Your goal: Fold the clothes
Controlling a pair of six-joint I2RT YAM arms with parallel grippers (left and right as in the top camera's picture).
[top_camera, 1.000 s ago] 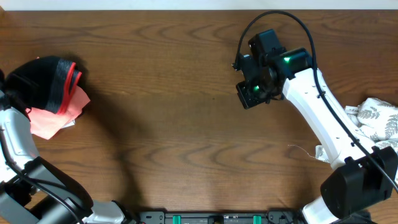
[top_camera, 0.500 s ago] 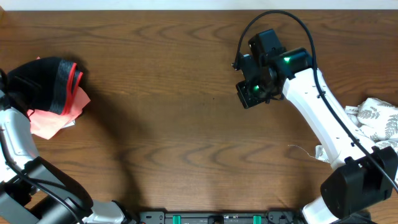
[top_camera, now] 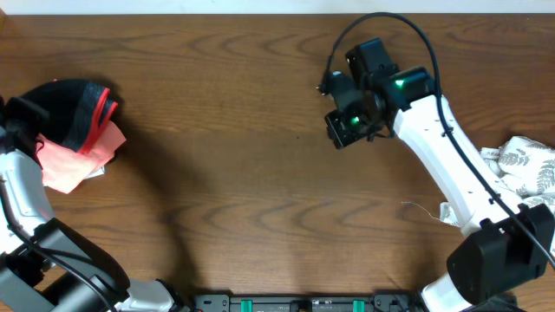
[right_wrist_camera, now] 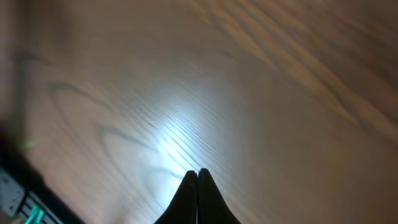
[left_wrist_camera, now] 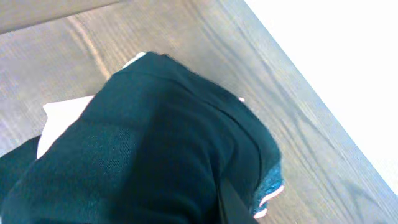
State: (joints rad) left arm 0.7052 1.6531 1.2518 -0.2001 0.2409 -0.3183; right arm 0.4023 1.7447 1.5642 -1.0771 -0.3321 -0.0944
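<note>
The clothes lie in two places. Bunched black leggings (top_camera: 65, 108) with a coral-red edged waistband (top_camera: 104, 108) rest on a coral-pink cloth (top_camera: 74, 156) at the far left. My left gripper (top_camera: 24, 113) is at the bundle's left edge, shut on the black leggings. In the left wrist view the leggings (left_wrist_camera: 143, 143) fill the lower left and middle; one dark finger (left_wrist_camera: 231, 202) shows beside the grey waistband (left_wrist_camera: 270, 183). A white leaf-print cloth (top_camera: 525, 165) lies at the right edge. My right gripper (top_camera: 345, 128) hovers over bare wood, shut and empty (right_wrist_camera: 198, 173).
The wooden table (top_camera: 260, 173) stretches between the two arms. The right arm's white links (top_camera: 451, 173) run diagonally from the lower right. A black rail (top_camera: 295, 303) lines the front edge. The table's far edge (left_wrist_camera: 311, 74) passes close behind the leggings.
My left gripper has closed on the leggings, and the bundle has shifted slightly. The right gripper has drifted a little left and turned.
</note>
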